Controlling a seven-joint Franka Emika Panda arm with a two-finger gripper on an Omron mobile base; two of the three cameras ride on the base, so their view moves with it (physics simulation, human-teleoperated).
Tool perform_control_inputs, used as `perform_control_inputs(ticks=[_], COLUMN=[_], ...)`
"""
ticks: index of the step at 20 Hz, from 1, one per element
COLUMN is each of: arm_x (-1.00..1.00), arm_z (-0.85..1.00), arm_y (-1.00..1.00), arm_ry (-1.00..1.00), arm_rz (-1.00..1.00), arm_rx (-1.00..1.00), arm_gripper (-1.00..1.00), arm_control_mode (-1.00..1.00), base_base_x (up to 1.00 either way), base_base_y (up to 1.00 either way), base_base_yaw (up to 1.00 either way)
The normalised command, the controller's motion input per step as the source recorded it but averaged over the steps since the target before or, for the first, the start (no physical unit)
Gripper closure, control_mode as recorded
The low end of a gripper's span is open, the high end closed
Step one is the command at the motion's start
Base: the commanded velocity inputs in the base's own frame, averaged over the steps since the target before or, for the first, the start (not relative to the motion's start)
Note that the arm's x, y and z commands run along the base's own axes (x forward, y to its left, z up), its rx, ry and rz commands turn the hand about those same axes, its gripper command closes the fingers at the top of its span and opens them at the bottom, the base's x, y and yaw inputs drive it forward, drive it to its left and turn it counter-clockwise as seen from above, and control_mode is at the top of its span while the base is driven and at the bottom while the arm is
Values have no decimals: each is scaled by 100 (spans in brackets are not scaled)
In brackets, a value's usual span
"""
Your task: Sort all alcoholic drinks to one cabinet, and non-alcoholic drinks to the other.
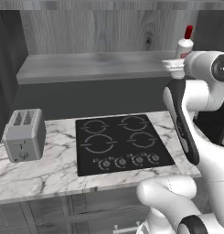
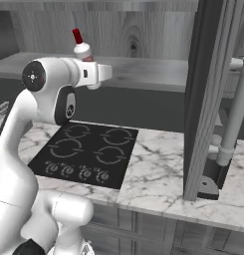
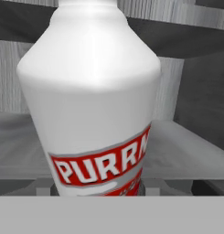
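The end effector (image 1: 173, 66) is seen raised to the level of the open cabinet shelf (image 1: 90, 64), at about one o'clock in the left base view and at about eleven o'clock in the right base view. The white bottle (image 3: 93, 96) with a red cap (image 1: 188, 32) is seen standing upright directly at the end effector; in the hand view its white body and a red label (image 3: 102, 165) reading "PURR" are shown very close, just above the fingertips. Whether the fingers are closed on the bottle cannot be told, since the tips are hidden behind it. The bottle is in front of the right end of the shelf in the left base view, with the wood-grain back wall (image 1: 104, 29) of the cabinet behind it.

Below the shelf, a marble desk (image 1: 54, 173) is seen carrying a black four-burner cooktop (image 1: 122, 142) with a row of knobs along its front edge. A silver toaster (image 1: 24, 135) is seen on the desk at about nine o'clock of the cooktop, well apart from it. In the right base view, a dark open cabinet door (image 2: 205, 94) is seen edge-on at about three o'clock, with its grey bar handle on the far side.
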Motion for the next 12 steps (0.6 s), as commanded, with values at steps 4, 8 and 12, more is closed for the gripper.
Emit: perform_control_inputs(ticks=[4,8,12], arm_x=[36,38,39], arm_z=[-2,-3,-4], arm_y=[-7,-7,-6], arm_ry=[0,0,0], arm_rz=[0,0,0], arm_rx=[0,0,0], arm_gripper=[100,100,100], arm_control_mode=[-100,-100,-100], base_base_x=[0,0,0], base_base_y=[0,0,0], base_base_yaw=[0,0,0])
